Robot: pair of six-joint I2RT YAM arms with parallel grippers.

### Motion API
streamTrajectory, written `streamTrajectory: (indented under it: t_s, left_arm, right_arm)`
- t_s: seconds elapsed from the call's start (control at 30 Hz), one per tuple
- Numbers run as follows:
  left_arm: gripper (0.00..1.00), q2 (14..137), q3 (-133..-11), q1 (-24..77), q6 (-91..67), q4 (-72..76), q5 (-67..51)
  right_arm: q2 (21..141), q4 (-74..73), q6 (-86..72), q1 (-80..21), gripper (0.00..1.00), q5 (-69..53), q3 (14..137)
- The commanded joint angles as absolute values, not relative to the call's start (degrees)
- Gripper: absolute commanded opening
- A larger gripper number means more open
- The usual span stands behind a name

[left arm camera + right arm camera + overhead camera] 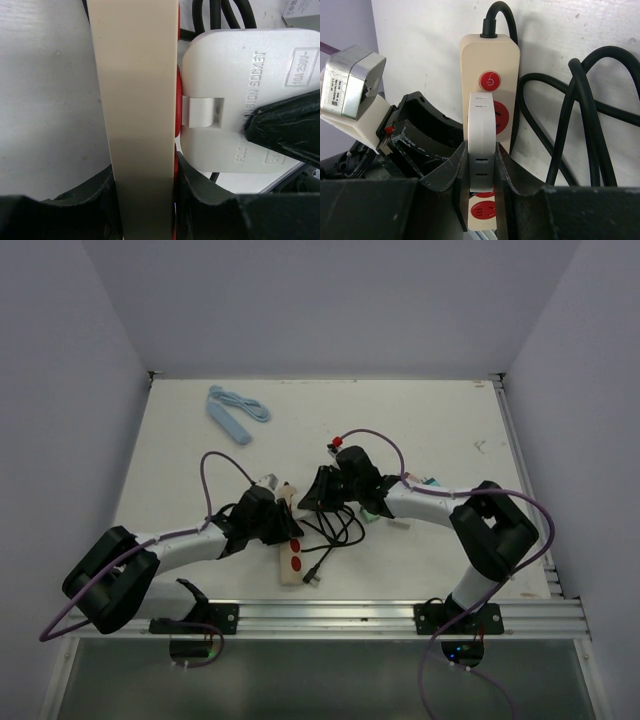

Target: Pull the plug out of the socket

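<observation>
At the far left a light-blue strap [237, 412] lies on the table [420, 420], well apart from the work. Nearer us the left gripper [144, 200] is clenched across the beige power strip [135, 100], one finger on each long edge, pinning it to the tabletop. Just to its right the white plug [482, 135] sits seated in one of the strip's red sockets, and the right gripper [482, 170] is closed on it, a finger against each flat side. Beyond that the black cable [580, 125] loops loosely. We judge the main risk to be the strip rising with the plug if the left hold slips on those smooth edges. A pull that is not straight out could bind the pins, or the right fingers could slide off the slick housing. The left wrist view alone shows the plug body flush against the strip's face, with no gap. The right wrist view alone shows both right fingers flanking the plug, and the strip's switch. Only the overhead view shows the two arms meeting mid-table and the cable coiled beside them.
</observation>
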State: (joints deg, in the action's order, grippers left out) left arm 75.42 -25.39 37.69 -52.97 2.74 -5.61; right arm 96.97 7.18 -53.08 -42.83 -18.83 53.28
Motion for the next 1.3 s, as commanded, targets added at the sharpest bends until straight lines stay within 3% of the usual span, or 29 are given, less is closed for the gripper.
streamTrajectory:
  t_s: [0.0,0.93,1.13,1.27]
  left_arm:
    - [0.00,75.32,-23.99,37.79,-53.52,0.09,-2.46]
    - [0.00,74.79,-22.41,35.16,-61.00,-10.20,2.03]
    - [0.00,73.92,-22.59,35.16,-60.03,-8.97,0.88]
    - [0.00,73.39,-22.41,35.16,-59.42,-8.26,0.35]
  right_arm:
    - [92.46,6.68,-53.44,-42.98,0.00,-18.90,53.61]
    - [78.67,9.14,-51.85,-37.80,0.00,-17.05,45.00]
    - [75.07,7.74,-51.33,-29.02,0.00,-19.33,42.81]
    - [69.54,1.96,-47.74,-16.28,0.00,-18.82,41.14]
